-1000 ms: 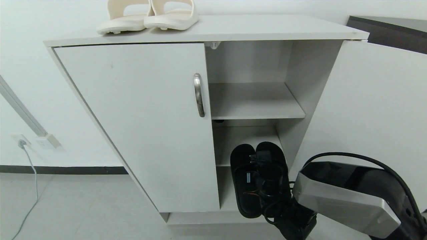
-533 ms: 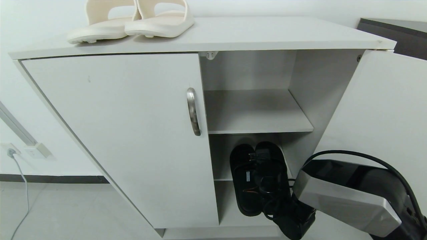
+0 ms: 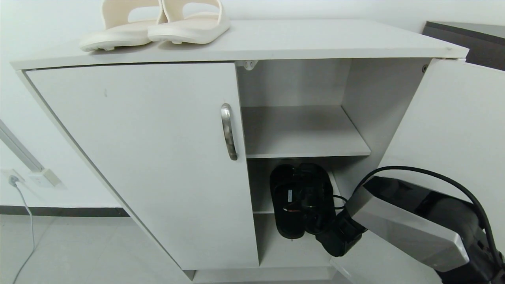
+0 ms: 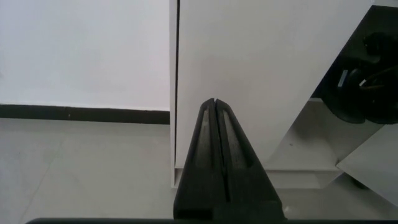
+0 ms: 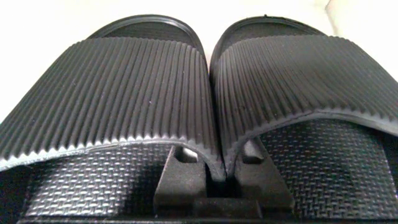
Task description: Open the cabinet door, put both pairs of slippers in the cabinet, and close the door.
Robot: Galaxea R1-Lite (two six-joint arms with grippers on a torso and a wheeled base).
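The white cabinet (image 3: 244, 37) has its right door (image 3: 449, 130) swung open and its left door (image 3: 150, 157) closed. A pair of black slippers (image 3: 302, 199) is at the lower compartment's opening, toes pointing inward, held by my right gripper (image 3: 315, 221). In the right wrist view my right gripper (image 5: 217, 171) is shut on the two inner strap edges of the black slippers (image 5: 118, 93). A pair of cream slippers (image 3: 158, 23) rests on the cabinet top at the left. My left gripper (image 4: 214, 109) is shut, low in front of the closed left door.
The middle shelf (image 3: 300, 134) is bare. A metal handle (image 3: 228, 132) runs down the left door's edge. A wall socket with a cable (image 3: 14, 181) is at the far left. Grey floor (image 4: 81, 168) lies before the cabinet.
The camera moved closer between the earliest frame and half a second ago. Since then my right gripper has carried the black slippers deeper into the lower compartment.
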